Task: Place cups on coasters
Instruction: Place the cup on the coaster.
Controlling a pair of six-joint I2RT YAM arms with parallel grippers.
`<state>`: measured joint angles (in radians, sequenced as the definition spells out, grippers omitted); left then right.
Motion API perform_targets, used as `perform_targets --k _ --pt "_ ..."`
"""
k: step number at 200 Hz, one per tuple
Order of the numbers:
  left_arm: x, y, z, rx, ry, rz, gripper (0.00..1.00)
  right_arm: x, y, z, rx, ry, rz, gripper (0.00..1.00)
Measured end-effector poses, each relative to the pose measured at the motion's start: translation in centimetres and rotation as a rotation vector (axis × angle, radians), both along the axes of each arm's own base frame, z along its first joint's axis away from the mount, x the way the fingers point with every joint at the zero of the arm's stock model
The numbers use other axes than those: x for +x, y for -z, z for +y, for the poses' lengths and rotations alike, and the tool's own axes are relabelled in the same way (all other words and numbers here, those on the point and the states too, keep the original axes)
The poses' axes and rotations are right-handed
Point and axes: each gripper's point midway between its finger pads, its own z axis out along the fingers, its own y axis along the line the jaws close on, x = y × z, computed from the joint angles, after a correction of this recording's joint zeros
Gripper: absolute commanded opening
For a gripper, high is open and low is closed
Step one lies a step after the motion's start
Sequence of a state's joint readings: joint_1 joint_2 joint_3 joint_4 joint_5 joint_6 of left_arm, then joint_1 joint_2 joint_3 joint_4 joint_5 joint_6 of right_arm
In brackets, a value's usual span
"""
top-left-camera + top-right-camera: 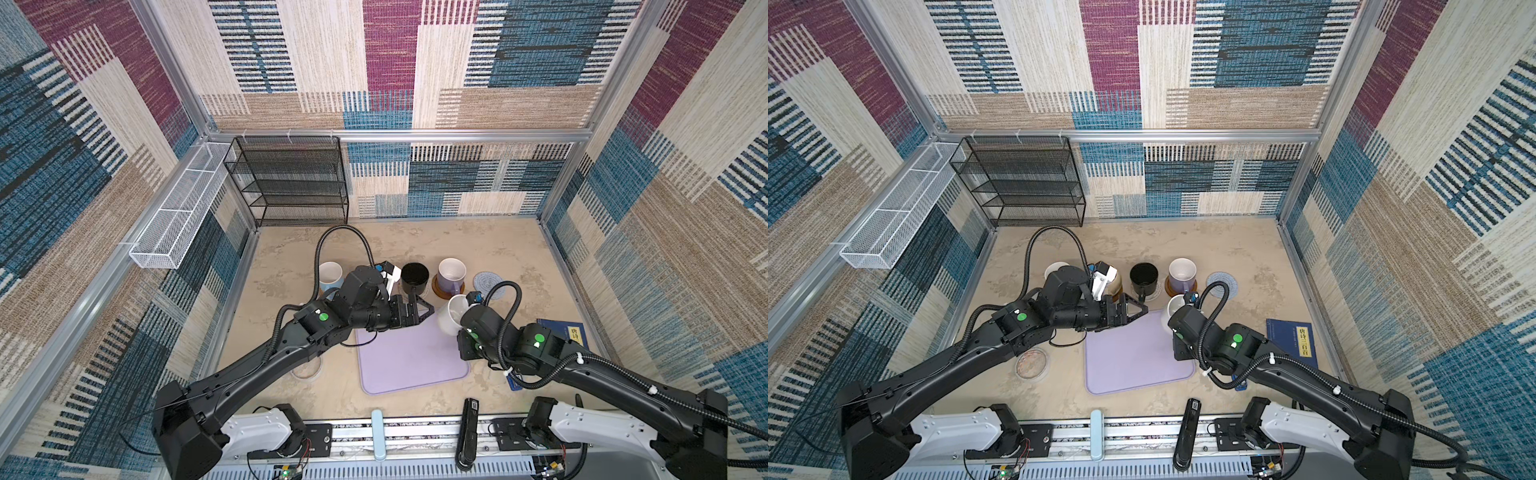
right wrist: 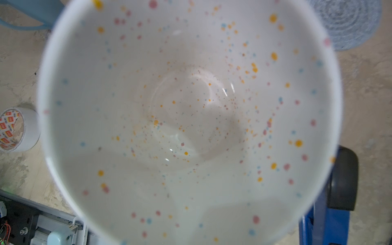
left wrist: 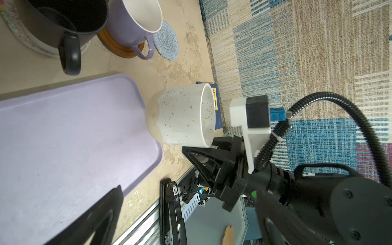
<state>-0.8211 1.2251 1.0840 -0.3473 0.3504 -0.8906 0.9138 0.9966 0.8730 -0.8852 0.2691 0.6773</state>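
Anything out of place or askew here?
Nothing spilled or broken. The speckled white ceramic mug is in the right gripper by the lavender rectangular tray, while the round blue-grey crocheted coaster lies bare.

Bare blue-grey coaster (image 1: 483, 281) beside lavender mug (image 1: 451, 272)

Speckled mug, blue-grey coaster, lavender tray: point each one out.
Speckled mug (image 3: 182, 114): left wrist view, outer wall.
Blue-grey coaster (image 3: 166, 40): left wrist view, centre.
Lavender tray (image 1: 409, 361): a top view, bare floor.
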Motion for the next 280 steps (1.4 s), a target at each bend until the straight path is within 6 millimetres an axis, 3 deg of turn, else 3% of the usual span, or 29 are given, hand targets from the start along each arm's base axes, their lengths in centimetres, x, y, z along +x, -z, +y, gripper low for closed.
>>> perform_targets --k 54,116,152,181,215,252,280 --pt "1.6 -0.7 -1.7 -0.005 -0.002 -0.01 1.0 3.4 -2.9 -3.0 -0.041 0.072 -0.072 0.0" --pt "3.6 -2.1 -4.3 -0.015 0.023 -0.038 1.0 9.1 -4.4 -6.1 -0.087 0.137 -0.136 0.0" --pt "3.8 -3.2 -5.4 -0.031 0.071 -0.057 1.0 11.8 -5.5 -6.9 -0.086 0.152 -0.189 0.0" --pt "4.4 -3.2 -6.0 -0.016 0.083 -0.069 1.0 13.2 -5.7 -8.8 -0.108 0.193 -0.202 0.0" --pt "5.3 -1.4 -7.0 0.012 0.087 -0.044 1.0 15.6 -4.5 -11.6 -0.138 0.273 -0.194 0.0" --pt "6.6 -0.7 -8.4 0.025 0.091 -0.039 1.0 18.6 -1.8 -11.0 -0.146 0.258 -0.141 0.0" --pt "7.2 -0.1 -9.0 0.039 0.099 -0.04 1.0 19.7 0.1 -12.4 -0.194 0.294 -0.1 0.0"
